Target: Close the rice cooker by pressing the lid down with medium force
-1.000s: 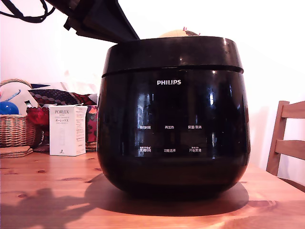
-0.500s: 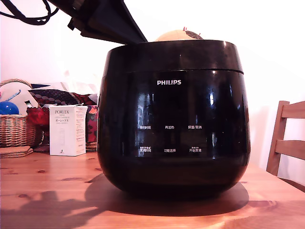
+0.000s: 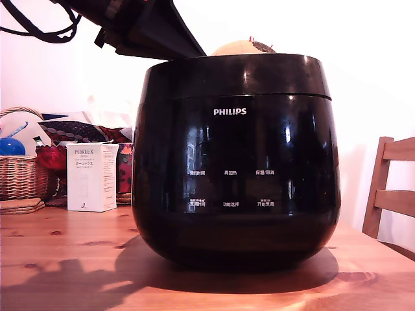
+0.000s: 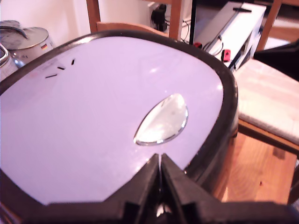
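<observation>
I held the gripper [image 4: 160, 161], fingers [image 4: 145, 179] together, on the lid [image 4: 107, 116]. On its glossy top they risked sliding off (leaving the rice cooker [image 3: 237, 168] unlatched).

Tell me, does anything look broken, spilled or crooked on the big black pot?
Nothing stands out. The rice cooker sits upright on the wooden table, and its lid lies flat and level, with only a thin even seam showing. No spills or dents are visible. The robot's hand sits pinched shut at the lid's edge.
</observation>
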Robot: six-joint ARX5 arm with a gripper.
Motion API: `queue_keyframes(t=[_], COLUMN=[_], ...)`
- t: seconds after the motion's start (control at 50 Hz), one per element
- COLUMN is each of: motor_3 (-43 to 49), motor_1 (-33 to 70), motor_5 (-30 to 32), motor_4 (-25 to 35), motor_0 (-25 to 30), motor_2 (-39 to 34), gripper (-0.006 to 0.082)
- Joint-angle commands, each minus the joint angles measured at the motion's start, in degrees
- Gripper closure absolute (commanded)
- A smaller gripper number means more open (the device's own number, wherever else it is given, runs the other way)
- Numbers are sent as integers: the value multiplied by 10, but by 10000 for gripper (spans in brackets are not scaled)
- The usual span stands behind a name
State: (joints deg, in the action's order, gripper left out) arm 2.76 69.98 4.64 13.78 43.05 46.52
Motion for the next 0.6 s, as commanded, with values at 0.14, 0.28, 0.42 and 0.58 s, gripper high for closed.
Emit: queue_keyframes(t=[0.14, 0.28, 0.42, 0.58], motor_3=[42, 43, 45, 44], motor_1=[-1, -27, -42, -48], motor_5=[-8, -8, -5, 3], motor_4=[-12, -13, -24, -27], motor_0=[-22, -43, -81, -135], motor_2=[-36, -9, 18, 46], gripper=[781, 781, 781, 781])
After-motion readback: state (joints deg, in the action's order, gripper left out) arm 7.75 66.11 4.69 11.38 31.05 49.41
